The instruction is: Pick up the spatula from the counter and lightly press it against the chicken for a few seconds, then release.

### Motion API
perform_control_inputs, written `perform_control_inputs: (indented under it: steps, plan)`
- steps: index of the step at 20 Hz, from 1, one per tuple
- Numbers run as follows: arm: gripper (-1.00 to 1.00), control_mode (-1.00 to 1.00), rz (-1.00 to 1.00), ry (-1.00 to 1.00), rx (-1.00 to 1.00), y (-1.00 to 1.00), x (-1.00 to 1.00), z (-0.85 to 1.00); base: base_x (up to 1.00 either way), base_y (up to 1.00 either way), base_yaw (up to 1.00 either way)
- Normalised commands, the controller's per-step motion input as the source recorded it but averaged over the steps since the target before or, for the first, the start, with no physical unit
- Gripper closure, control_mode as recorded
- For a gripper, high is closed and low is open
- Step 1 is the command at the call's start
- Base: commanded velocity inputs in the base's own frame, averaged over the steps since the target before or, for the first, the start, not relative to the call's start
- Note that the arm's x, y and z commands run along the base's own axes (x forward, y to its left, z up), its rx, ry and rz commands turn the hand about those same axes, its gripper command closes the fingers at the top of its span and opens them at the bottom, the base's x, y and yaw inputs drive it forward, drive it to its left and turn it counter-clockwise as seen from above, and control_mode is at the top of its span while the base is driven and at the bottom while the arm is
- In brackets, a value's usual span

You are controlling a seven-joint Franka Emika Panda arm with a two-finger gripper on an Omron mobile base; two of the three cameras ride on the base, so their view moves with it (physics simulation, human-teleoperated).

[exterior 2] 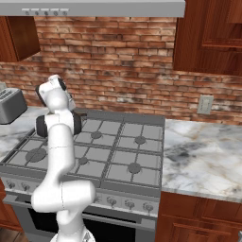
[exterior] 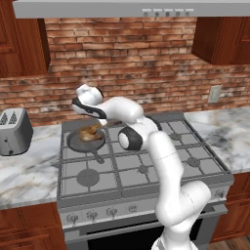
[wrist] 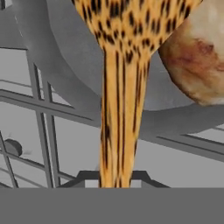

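Orange spotted spatula, browned chicken, grey pan

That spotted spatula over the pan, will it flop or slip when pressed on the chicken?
Probably stiff: the spatula runs straight out from the gripper with no sag. Slipping seems unlikely, since the jaws are shut on its narrow handle. The rounded chicken in the pan might let the blade slide off.

Leopard-spotted orange spatula, grey pan

A kitchen, shown by stove, toaster, marble counter.
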Motion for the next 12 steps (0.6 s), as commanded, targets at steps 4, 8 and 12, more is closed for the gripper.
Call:
perform_control_inputs:
  steps: [4, 8, 12]
  plan:
    - [1.0, -1.0, 0.0, -0.08, 0.0, -0.13, -0.04, 0.15, 0.0, 0.0, 0.0]
    - [1.0, -1.0, 0.0, -0.11, 0.0, -0.18, -0.02, 0.3, 0.0, 0.0, 0.0]
    - [1.0, -1.0, 0.02, -0.13, 0.01, -0.27, -0.05, 0.39, 0.0, 0.0, 0.0]
